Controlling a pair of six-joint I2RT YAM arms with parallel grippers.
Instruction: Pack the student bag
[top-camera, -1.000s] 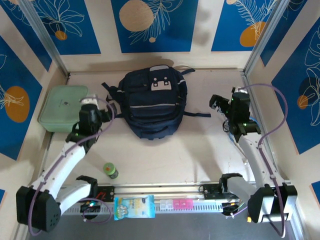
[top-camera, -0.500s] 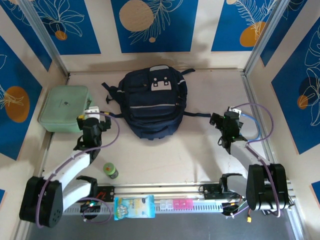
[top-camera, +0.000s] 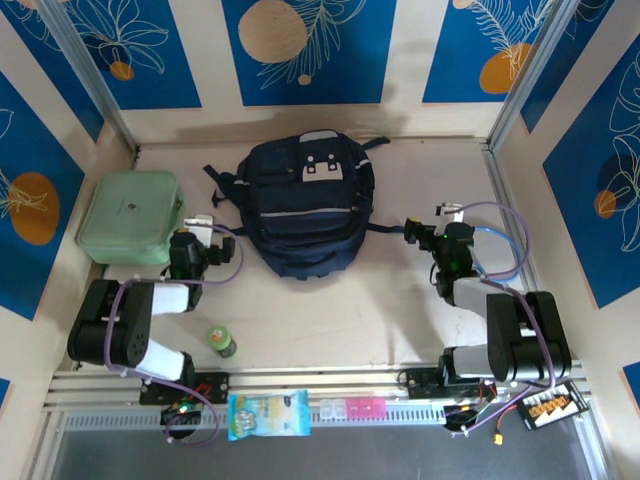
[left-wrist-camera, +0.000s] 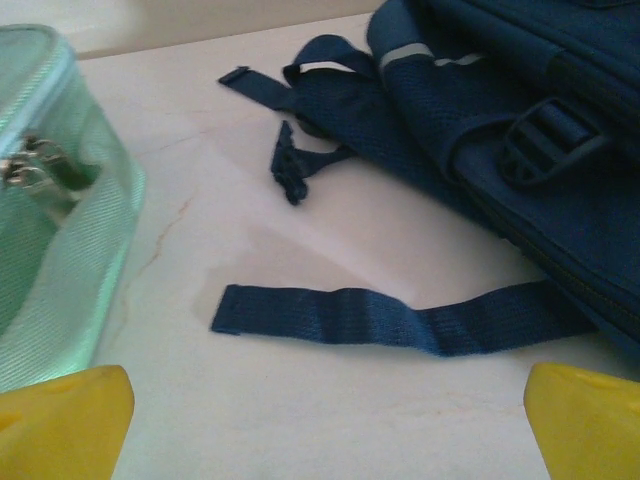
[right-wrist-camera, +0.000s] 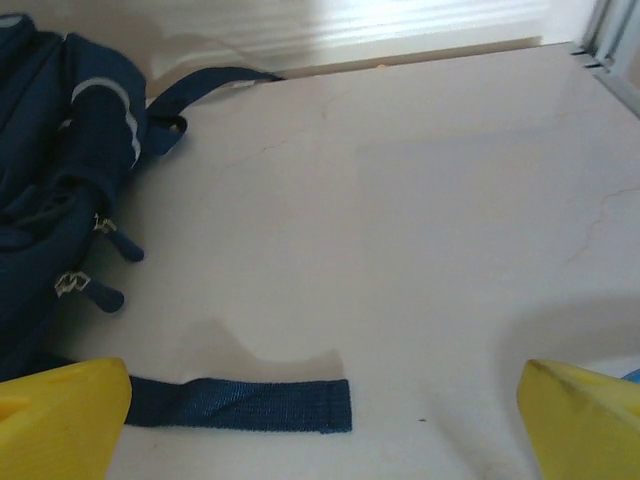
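Your left gripper (top-camera: 201, 231) sits released and empty between mint case (top-camera: 130, 215) and student bag (top-camera: 305, 215); your right gripper (top-camera: 416, 232), jaws also spread, sits near a loose strap (right-wrist-camera: 245, 403); bag lies flat, centre-back of table (top-camera: 400, 300)

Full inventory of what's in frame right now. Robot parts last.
student bag: 1, dark navy, far middle of the table, straps trailing out to both sides
zip case: 1, mint green, left of the bag
small container: 1, green, near left, by the left arm
packet: 1, light blue, on the near rail
compartment strip: 1, white and pink, on the near rail, right of the packet
table: 1, pale
left tool: 1, yellow fingertips, open, low over the table between the zip case and the bag
right tool: 1, yellow fingertips, open, low over the table to the right of the bag
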